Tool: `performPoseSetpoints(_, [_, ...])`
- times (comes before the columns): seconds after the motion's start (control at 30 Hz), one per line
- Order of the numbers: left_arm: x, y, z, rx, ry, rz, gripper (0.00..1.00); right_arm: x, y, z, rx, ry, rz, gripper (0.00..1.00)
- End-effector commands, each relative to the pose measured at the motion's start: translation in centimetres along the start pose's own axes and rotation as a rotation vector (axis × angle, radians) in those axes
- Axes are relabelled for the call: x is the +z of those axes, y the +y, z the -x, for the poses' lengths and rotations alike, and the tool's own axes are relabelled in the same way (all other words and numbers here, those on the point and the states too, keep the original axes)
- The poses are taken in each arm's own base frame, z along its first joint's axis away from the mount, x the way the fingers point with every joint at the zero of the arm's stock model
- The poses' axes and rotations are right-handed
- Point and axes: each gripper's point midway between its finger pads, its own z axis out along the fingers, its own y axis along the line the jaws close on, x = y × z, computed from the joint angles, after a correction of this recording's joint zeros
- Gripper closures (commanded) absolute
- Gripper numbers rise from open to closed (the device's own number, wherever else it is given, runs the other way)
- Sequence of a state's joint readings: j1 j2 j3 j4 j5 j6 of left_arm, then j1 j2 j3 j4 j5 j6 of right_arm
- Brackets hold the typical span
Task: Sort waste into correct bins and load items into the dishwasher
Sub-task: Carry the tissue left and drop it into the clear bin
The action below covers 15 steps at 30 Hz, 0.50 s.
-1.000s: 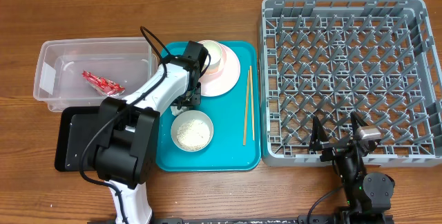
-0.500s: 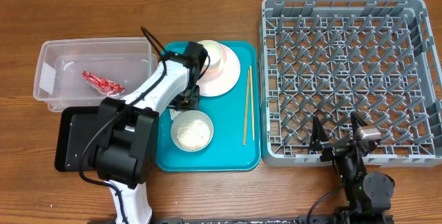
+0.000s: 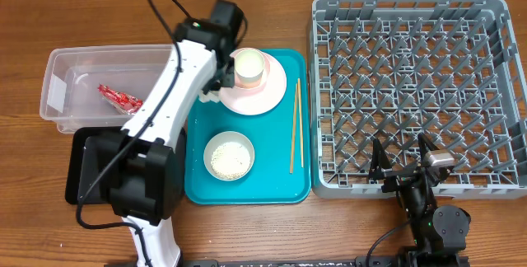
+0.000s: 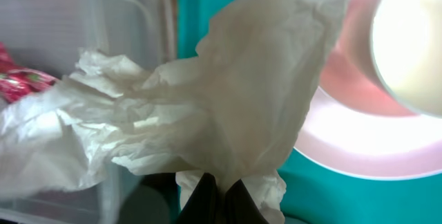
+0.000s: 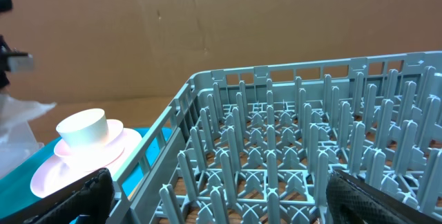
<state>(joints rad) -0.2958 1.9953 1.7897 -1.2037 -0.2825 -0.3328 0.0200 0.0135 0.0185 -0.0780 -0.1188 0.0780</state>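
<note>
Nearest the robot, the right gripper [image 3: 401,153] sits idle at the front edge of the dish rack [image 3: 412,5], fingers spread wide and empty. Farther out, the left gripper [image 4: 215,195] has lifted from the teal tray [image 3: 272,180] beside the pink plate [image 3: 259,100]. Its fingers are pinched tight on the paper napkin [image 4: 228,92], which now hangs by the clear tub [image 3: 53,61] holding the red wrapper [image 3: 122,98]. The napkin therefore looks picked up and nearly ready to drop into a bin.

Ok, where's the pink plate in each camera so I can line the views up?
Overhead: pink plate sits upper centre, at the far end of the teal tray.
Left wrist: plate on the right side, partly behind the napkin.
Right wrist: plate lower left, beyond the rack wall.
Shared landmark: the cream cup standing on it.
</note>
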Motion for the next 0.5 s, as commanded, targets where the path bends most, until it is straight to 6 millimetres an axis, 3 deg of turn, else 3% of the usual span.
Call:
performPoseSetpoints(0.0, [-1.7, 3.3, 1.8, -0.096, -0.059, 0.025, 0.96, 0.0, -0.2, -0.1, 0.003, -0.006, -0.007, 0.0])
performPoseSetpoints(0.47, [1.1, 12.5, 1.8, -0.458, 0.039, -0.074, 0.96, 0.0, -0.2, -0.1, 0.003, -0.006, -0.007, 0.0])
